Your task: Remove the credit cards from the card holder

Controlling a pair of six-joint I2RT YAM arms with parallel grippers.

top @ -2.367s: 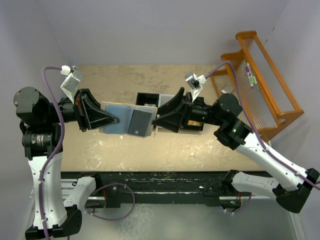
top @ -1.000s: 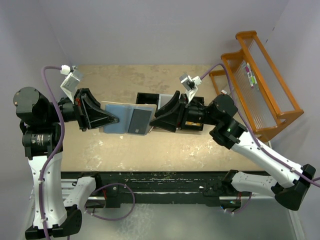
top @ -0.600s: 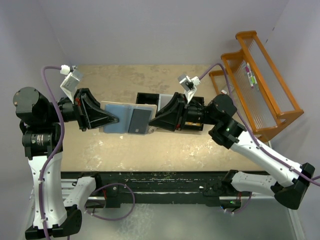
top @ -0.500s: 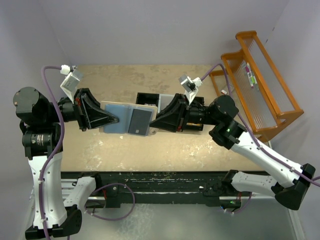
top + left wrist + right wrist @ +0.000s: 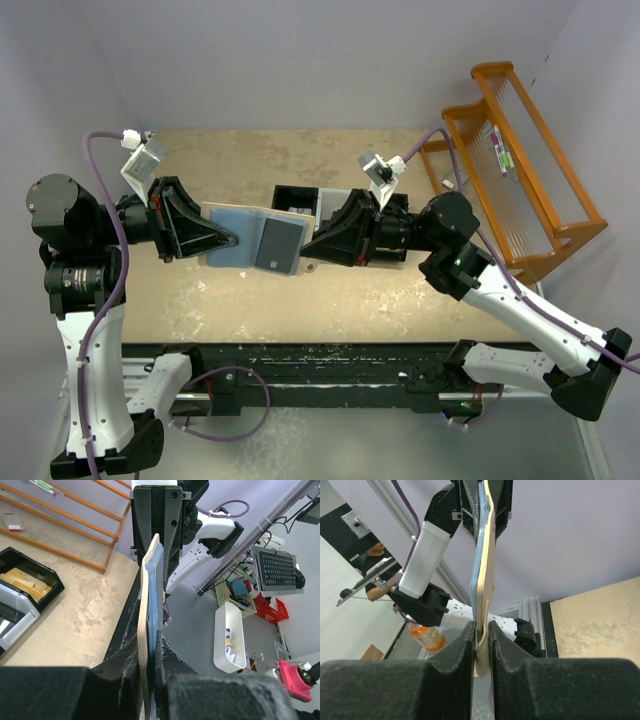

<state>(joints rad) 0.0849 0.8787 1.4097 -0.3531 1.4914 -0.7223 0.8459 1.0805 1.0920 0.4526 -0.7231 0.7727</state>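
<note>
While the left gripper clamps narrowly on the left edge of the card holder, the right gripper pinches the opposite edge, its jaws likewise close together with the tan cover between the pads. Between them the holder hangs spread open above the table, its pale blue inside facing up. I judge that this is the point of the two-sided hold: stretched flat, the pockets are exposed and the holder cannot fold shut. A dark grey card sits in the right half, near the right gripper's tips, not yet drawn out. From each wrist view the holder shows edge-on, a thin tan and blue sheet running straight to the other arm's fingers. Just behind the holder lies a black tray, partly hidden by the right arm, probably where freed cards belong. Farther off, at the table's right edge, stands an orange wooden rack, uninvolved.
</note>
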